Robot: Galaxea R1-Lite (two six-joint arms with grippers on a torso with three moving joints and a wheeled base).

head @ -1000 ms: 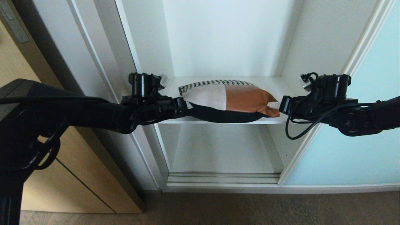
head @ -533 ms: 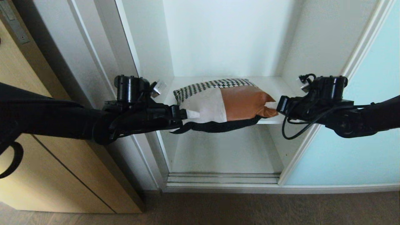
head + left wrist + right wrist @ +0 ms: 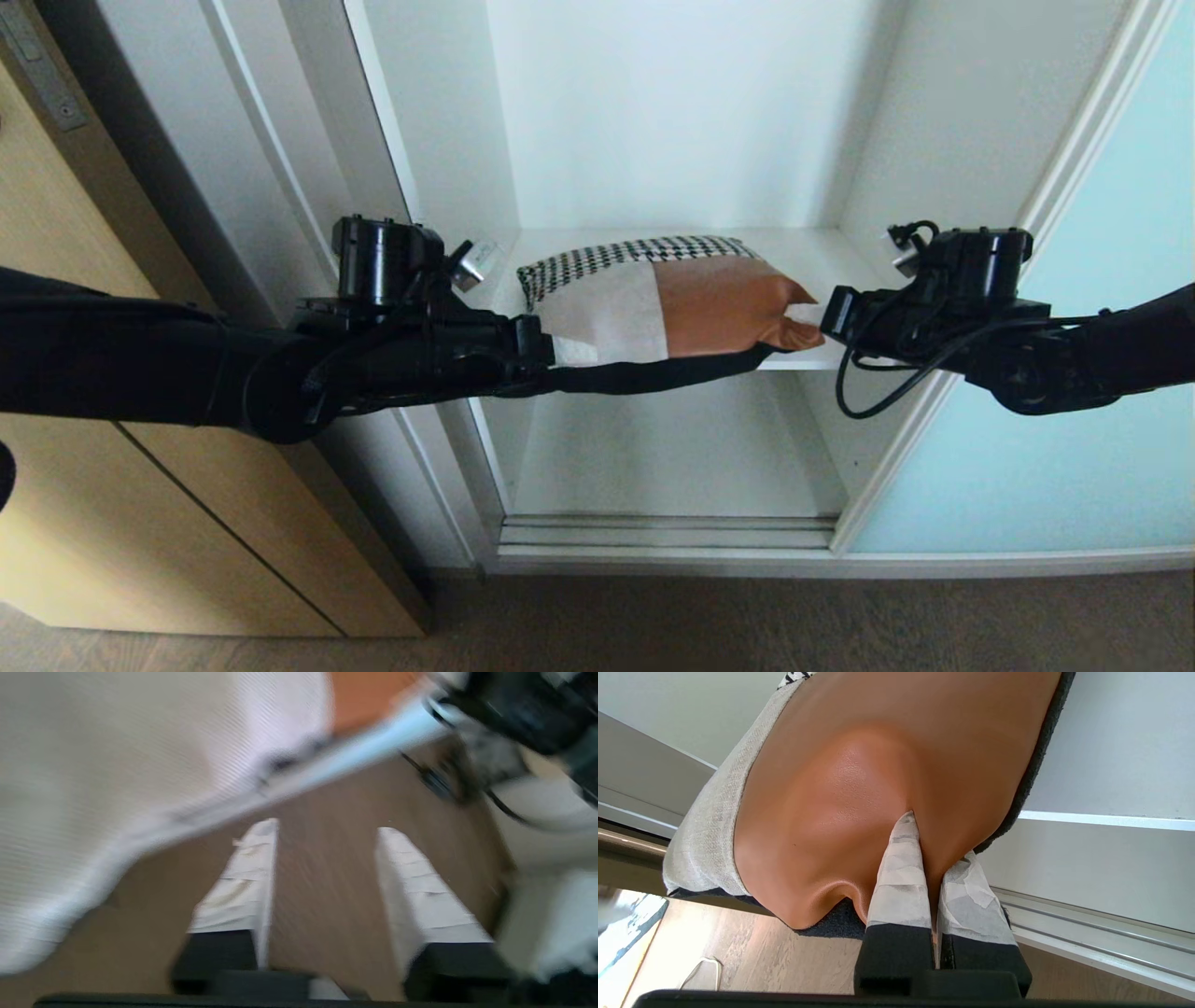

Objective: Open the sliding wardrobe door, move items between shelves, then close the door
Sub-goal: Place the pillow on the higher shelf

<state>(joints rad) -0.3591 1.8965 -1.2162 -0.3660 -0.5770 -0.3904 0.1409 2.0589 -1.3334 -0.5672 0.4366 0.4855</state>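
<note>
Cushion (image 3: pixel 667 303): on the wardrobe's middle shelf (image 3: pixel 840 252), front edge hanging over the shelf lip, houndstooth strip toward the back wall, rust-brown panel toward the sliding door side.

Sliding wardrobe door (image 3: pixel 1074 392): pushed aside, beyond the cushion's brown end; the compartment is open.

Right gripper (image 3: pixel 810 315): at the cushion's brown corner. In the right wrist view its jaws are pressed close together with a fold of the brown leather pinched between the taped fingers (image 3: pixel 901 872).

Left gripper (image 3: pixel 551 353): at the cushion's cream corner, low by the black edge. In the left wrist view its jaws stand apart with only floor between the fingers (image 3: pixel 243 882); the cream fabric passes beside them, not between. That view is smeared, so contact with the fabric cannot be told.

What changed: a second ago the cushion bulged and sagged in the middle; now it lies flatter and stretched between the two arms, with its black underside drawn out as a straight band. The left arm has shifted up and outward from the cushion's cream corner, while the right has kept its place and its pinch.

Meaning for the task: door step done; the cushion is not yet off its shelf. Probably only the right side has a sure hold, so the left may need a fresh grip before any lift toward another shelf.

Risk: lifted by one corner, the cushion could swing or slip out.
</note>
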